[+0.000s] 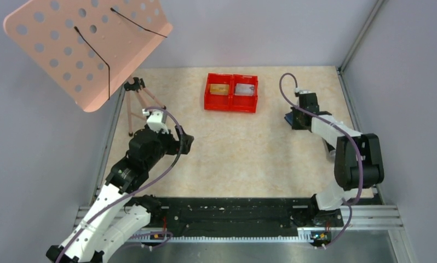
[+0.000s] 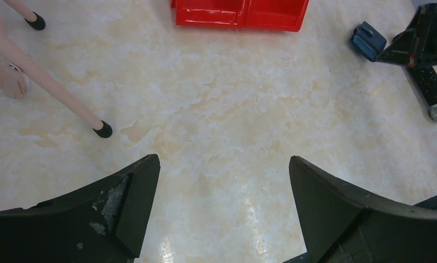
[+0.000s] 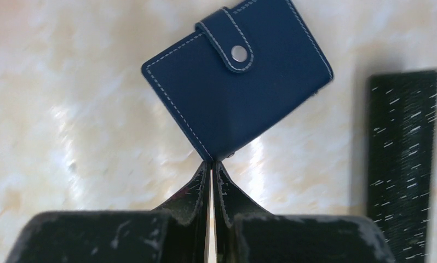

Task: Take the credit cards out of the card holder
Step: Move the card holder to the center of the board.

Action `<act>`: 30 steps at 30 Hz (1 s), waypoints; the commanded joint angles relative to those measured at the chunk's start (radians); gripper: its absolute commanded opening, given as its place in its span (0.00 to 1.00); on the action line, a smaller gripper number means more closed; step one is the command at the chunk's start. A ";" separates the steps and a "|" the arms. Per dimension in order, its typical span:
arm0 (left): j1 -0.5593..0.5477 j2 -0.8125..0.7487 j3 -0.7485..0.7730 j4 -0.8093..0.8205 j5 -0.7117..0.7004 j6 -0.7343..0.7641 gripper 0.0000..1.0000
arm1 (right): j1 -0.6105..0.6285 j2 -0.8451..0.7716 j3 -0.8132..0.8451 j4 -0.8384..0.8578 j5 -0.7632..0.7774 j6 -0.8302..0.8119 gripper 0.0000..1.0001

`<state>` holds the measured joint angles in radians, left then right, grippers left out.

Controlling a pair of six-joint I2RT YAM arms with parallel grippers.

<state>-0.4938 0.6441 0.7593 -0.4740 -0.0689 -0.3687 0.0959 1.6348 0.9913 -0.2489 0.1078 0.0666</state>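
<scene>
The left fingers (image 1: 184, 143) hang spread wide above the counter (image 1: 249, 148), holding nothing. Toward the far edge, a red tray (image 1: 230, 107) keeps a gold card (image 1: 219, 89) in its left compartment and a silver card (image 1: 245, 89) in its right. The right fingers (image 3: 211, 171) are pinched on one corner of the closed, snapped card holder (image 3: 238, 76), near a black cylinder (image 3: 402, 164).

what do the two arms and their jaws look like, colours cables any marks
Both the left arm and right arm mix white link covers with chunky black joint housings. A thin purple cable loops along each. The jaws are matte black tapering wedges with whitish scuffs on their inner faces.
</scene>
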 commanded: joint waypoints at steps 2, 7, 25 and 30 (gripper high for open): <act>0.002 0.018 0.038 -0.002 -0.047 -0.016 0.93 | 0.134 -0.230 -0.156 0.017 -0.171 0.128 0.00; 0.002 0.054 0.056 -0.030 -0.043 -0.011 0.93 | 0.307 -0.378 -0.276 -0.022 -0.180 0.246 0.00; -0.009 0.226 0.133 -0.157 0.140 -0.092 0.87 | 0.833 -0.704 -0.571 0.038 -0.190 0.603 0.14; -0.029 0.292 0.132 -0.085 0.218 -0.157 0.86 | 0.841 -0.856 -0.622 0.034 -0.048 0.748 0.32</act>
<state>-0.5049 0.8959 0.8551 -0.6281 0.0635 -0.4583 0.9253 0.8871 0.4019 -0.2478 -0.0708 0.6605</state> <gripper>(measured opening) 0.866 0.296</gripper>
